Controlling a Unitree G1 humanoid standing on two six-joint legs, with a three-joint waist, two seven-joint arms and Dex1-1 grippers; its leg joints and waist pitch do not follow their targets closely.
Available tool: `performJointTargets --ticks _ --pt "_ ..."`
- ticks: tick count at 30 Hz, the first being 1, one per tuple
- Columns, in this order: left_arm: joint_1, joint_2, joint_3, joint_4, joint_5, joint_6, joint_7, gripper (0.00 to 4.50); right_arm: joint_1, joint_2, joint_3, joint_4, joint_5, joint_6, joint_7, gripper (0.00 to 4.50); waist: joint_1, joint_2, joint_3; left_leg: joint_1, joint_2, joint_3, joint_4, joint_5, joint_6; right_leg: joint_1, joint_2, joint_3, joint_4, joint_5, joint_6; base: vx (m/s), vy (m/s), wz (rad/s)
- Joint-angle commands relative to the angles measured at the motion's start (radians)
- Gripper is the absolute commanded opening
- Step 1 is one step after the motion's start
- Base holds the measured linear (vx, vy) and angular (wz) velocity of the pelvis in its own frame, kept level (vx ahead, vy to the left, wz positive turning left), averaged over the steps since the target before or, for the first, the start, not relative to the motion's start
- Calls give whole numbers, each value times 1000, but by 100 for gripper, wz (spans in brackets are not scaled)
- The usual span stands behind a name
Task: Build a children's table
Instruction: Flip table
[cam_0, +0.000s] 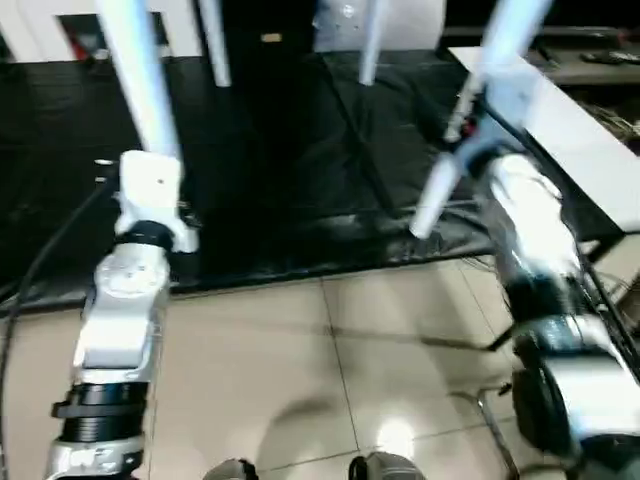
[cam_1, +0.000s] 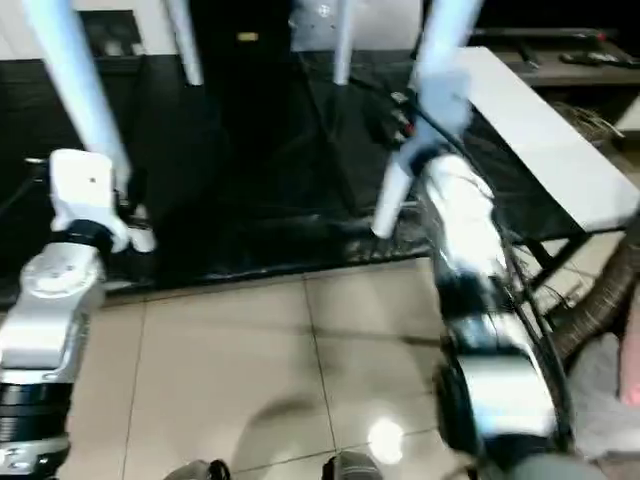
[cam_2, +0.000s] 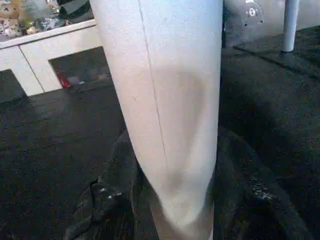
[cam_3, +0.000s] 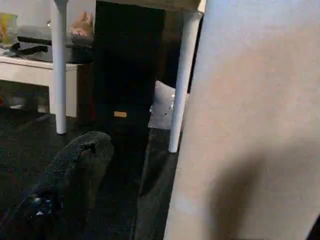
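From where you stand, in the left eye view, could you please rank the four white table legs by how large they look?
1. Near left leg, by the left arm.
2. Near right leg, by the right arm.
3. The two far legs look alike.
Nearness to the camera inflates the first two.

- Silver left forearm (cam_0: 118, 320) with black ribbed collar and white wrist block
- Right forearm (cam_0: 535, 250) silver-white, black bands, dark cables alongside

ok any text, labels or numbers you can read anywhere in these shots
None can be read.
Small yellowish tag on the dark cabinet: too small and blurred to make out.
Red item under the white shelf: no print legible.
The table leg in the left gripper bears no marking.
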Motion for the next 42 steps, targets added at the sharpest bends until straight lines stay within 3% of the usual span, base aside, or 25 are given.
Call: performJointTargets --ticks 1,6,8,12,13,15,17,19,21,24,26,28,29,30,31,32,35,36,38,39,40,41,42 --pt "16 72 -20 51 92 7 1 159 -57 11 7 99 -17 -31 0 450 4 24 -51 36 37 -22 -81 -235 18 30 -48 33 -60 -25 -258 0 0 0" --pt "-27 127 -19 164 74 -71 -49 159 -100 28 18 195 -26 -74 3 450 3 22 -48 40 39 -16 -82 -230 24 27 -47 38 -60 -27 -262 0 0 0" --pt "-45 143 -13 228 67 -118 -59 159 -74 35 27 181 -29 -88 13 450 4 30 -47 43 39 -14 -82 -220 26 25 -46 40 -58 -2 -267 0 0 0" --pt "-48 144 5 260 46 -147 -61 159 -44 38 26 177 -27 -106 24 450 7 27 -48 44 42 -11 -82 -196 33 28 -47 41 -54 52 -282 0 0 0" --pt "-48 144 5 260 46 -147 -61 229 -44 38 26 177 -27 -106 24 450 7 25 -49 43 41 -9 -80 -183 43 29 -47 42 -52 71 -290 0 0 0" --pt "2 134 28 241 5 -156 -63 229 56 40 36 133 -32 -148 47 450 12 33 -43 42 43 -10 -82 -186 56 29 -49 41 -56 72 -285 0 0 0" --pt "36 130 30 224 2 -171 -59 255 110 37 31 101 -25 -174 53 450 9 23 -46 39 40 -7 -77 -152 81 36 -52 45 -54 89 -289 0 0 0" --pt "44 129 30 224 2 -181 -58 275 125 36 29 92 -23 -182 57 450 13 26 -45 36 39 -5 -73 -119 109 35 -53 46 -53 95 -306 0 0 0" --pt "88 117 33 192 -3 -201 -56 273 196 23 32 23 -14 -193 85 450 16 29 -41 36 42 -4 -73 -108 126 34 -53 46 -52 92 -318 0 0 0" --pt "120 106 37 168 -16 -220 -54 316 248 16 30 -45 1 -193 105 450 22 29 -40 37 45 -4 -69 -51 160 33 -51 46 -44 144 -319 0 0 0" --pt "159 82 61 124 -74 -283 -78 313 331 16 29 -185 33 -181 132 450 33 28 -32 36 51 -4 -73 -53 174 31 -55 48 -46 147 -302 0 0 0" --pt "182 56 87 89 -134 -341 -105 332 385 17 31 -279 56 -174 144 450 38 23 -30 37 51 -5 -76 -71 170 30 -55 49 -50 114 -294 0 0 0" --pt "200 34 109 62 -186 -391 -128 351 431 18 35 -356 76 -168 153 450 41 26 -28 41 53 -4 -79 -96 159 26 -54 49 -55 77 -290 0 0 0" --pt "214 21 123 45 -221 -422 -145 358 465 19 39 -411 90 -161 158 450 41 21 -27 41 53 -2 -81 -116 153 23 -52 49 -59 48 -286 0 0 0" --pt "215 20 124 43 -224 -424 -147 357 468 19 39 -415 91 -161 158 450 46 23 -23 43 53 -3 -83 -138 142 22 -53 51 -62 15 -279 0 0 0" --pt "232 11 138 22 -244 -436 -152 354 510 22 44 -480 108 -150 166 450 50 21 -20 45 53 -3 -90 -190 109 19 -51 52 -67 -58 -254 0 0 0" --pt "260 -6 152 -8 -279 -435 -165 393 570 22 59 -565 119 -138 173 450 53 21 -15 46 54 -4 -97 -254 58 13 -51 57 -77 -152 -211 0 0 0" --pt "282 -13 156 -27 -299 -439 -176 395 609 23 68 -620 131 -127 175 450 51 19 -14 43 53 -5 -99 -260 51 15 -52 57 -77 -161 -203 0 0 0" --pt "305 -21 159 -48 -321 -437 -184 399 648 24 76 -675 147 -105 179 450 51 26 -17 44 50 -7 -100 -268 36 12 -48 57 -77 -153 -183 0 0 0" --pt "328 -29 160 -74 -351 -423 -198 417 680 23 84 -720 163 -77 181 450 53 36 -14 43 49 -8 -102 -269 31 13 -50 59 -78 -150 -179 0 0 0" --pt "395 -34 129 -140 -432 -309 -252 434 760 7 114 -824 194 26 193 450 56 42 -14 45 52 -9 -104 -273 21 14 -49 59 -75 -131 -177 0 0 0" --pt "395 -34 129 -140 -432 -309 -252 440 760 7 114 -824 194 26 193 450 56 35 -14 43 52 -8 -105 -270 22 14 -45 58 -76 -100 -177 0 0 0" --pt "427 -30 99 -169 -452 -267 -279 437 793 -3 129 -857 207 70 202 450 56 41 -13 42 49 -9 -106 -274 21 14 -45 57 -76 -95 -177 0 0 0"
